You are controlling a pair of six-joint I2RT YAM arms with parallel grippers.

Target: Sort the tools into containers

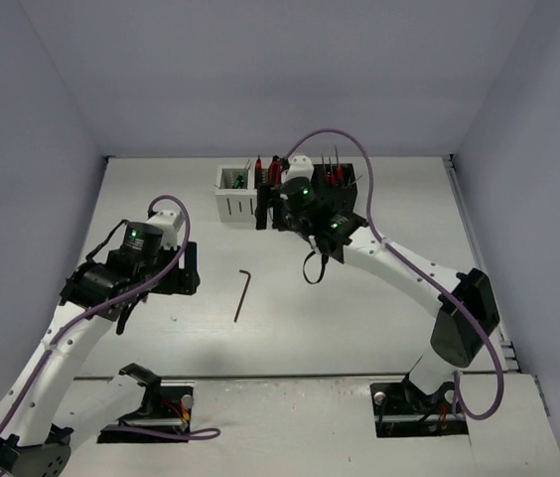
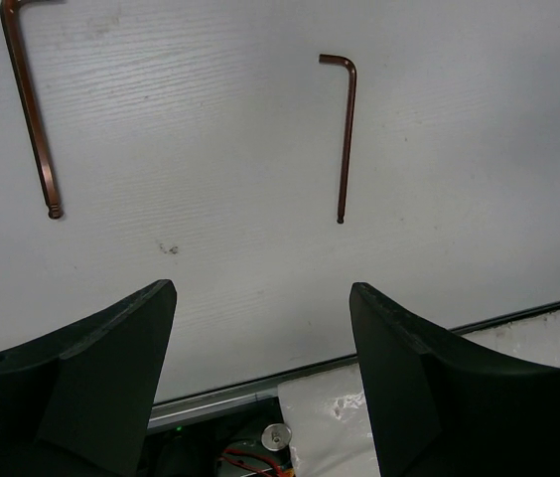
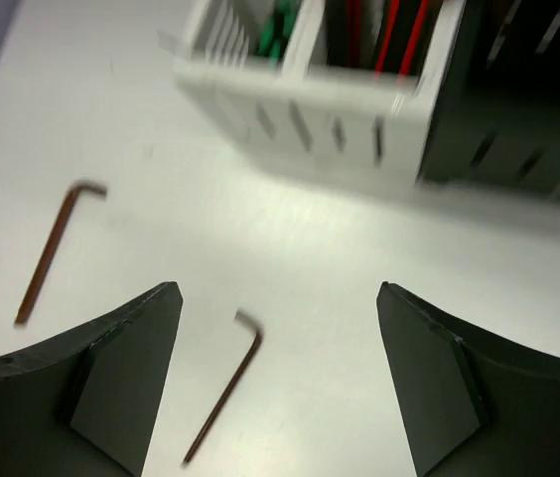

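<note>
1. Top view: green handles [image 1: 235, 182] and red handles [image 1: 275, 171] already stood in the white container [image 1: 237, 207], and the black container [image 1: 348, 191] touched its right side. One hex key [image 1: 243, 294] lay on the table [image 1: 379, 318] well in front of the white container, so sorting looked mostly done. The right gripper [image 1: 268, 211] hovered just in front of the white container. The left gripper [image 1: 183, 270] hung well off to its front left.
2. Left wrist: the left gripper [image 2: 260, 286] had its jaws apart and empty above bare table. A longer hex key [image 2: 27, 109] and a shorter hex key [image 2: 345, 139] lay beyond it, and the white container was out of view.
3. Right wrist, blurred: the right gripper [image 3: 275, 290] had its jaws apart with nothing between them. It faced the white container [image 3: 300, 109], and both loose keys lay in front of that box.
</note>
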